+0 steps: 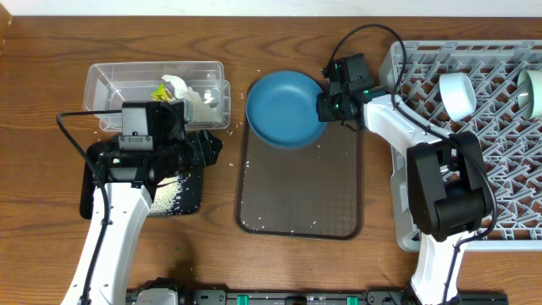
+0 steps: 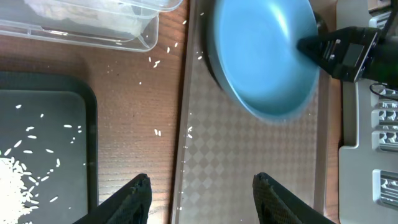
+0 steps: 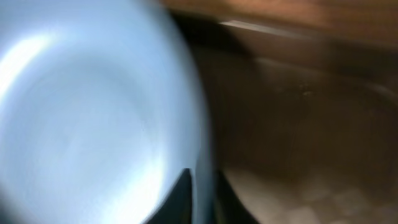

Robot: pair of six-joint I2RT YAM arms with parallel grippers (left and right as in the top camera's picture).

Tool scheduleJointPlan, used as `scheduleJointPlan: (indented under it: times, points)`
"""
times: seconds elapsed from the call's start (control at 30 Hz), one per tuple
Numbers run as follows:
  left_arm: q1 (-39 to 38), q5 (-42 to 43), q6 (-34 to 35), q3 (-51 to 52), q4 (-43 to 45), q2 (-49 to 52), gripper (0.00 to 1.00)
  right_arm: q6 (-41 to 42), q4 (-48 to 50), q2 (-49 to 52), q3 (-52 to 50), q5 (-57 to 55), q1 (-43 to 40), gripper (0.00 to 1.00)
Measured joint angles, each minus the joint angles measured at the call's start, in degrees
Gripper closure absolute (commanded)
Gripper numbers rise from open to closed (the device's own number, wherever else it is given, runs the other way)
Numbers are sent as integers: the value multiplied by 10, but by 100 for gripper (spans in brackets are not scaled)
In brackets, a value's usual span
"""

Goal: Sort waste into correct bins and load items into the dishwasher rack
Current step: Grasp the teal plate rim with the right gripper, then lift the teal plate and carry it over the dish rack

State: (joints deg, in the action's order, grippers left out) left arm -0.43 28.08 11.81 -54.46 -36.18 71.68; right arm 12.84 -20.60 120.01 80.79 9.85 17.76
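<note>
The blue plate (image 1: 285, 108) is tilted over the far end of the brown serving tray (image 1: 301, 199). My right gripper (image 1: 327, 107) is shut on the plate's right rim; the right wrist view shows the rim (image 3: 202, 155) between the fingers (image 3: 200, 193). The plate also shows in the left wrist view (image 2: 264, 56). My left gripper (image 2: 200, 196) is open and empty, well above the table by the black tray's right side. The clear tub (image 1: 157, 93) holds white tissue and a yellow-green wrapper (image 1: 161, 90). The black tray (image 1: 174, 195) holds white rice scraps (image 2: 12, 183). The grey dishwasher rack (image 1: 474, 127) holds a pale bowl (image 1: 457, 93) and a green bowl (image 1: 532, 93).
Loose rice grains lie on the wood between the black tray and the brown tray (image 2: 155, 62) and along the brown tray's near edge (image 1: 279, 224). The rack stands at the right edge of the table.
</note>
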Motion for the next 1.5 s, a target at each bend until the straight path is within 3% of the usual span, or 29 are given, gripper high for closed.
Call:
scheduleJointPlan:
  times: [0.37, 0.6, 0.83, 1.13, 1.3, 1.5]
  points:
    - [0, 0, 0, 0, -2, 0, 45, -28, -40, -74, -3, -113, -12, 99]
    - [0, 0, 0, 0, -2, 0, 44, -116, -15, -185, -3, -286, -24, 99]
    - [0, 0, 0, 0, -3, 0, 45, -305, 145, -229, -3, -495, -35, 99]
    - [0, -2, 0, 0, -3, 0, 44, -613, 289, -229, -3, -581, -128, 99]
    - [0, -2, 0, 0, -3, 0, 45, -710, 313, -229, -3, -589, -183, 99]
    - [0, -2, 0, 0, -3, 0, 45, -768, 314, -229, -3, -572, -244, 99]
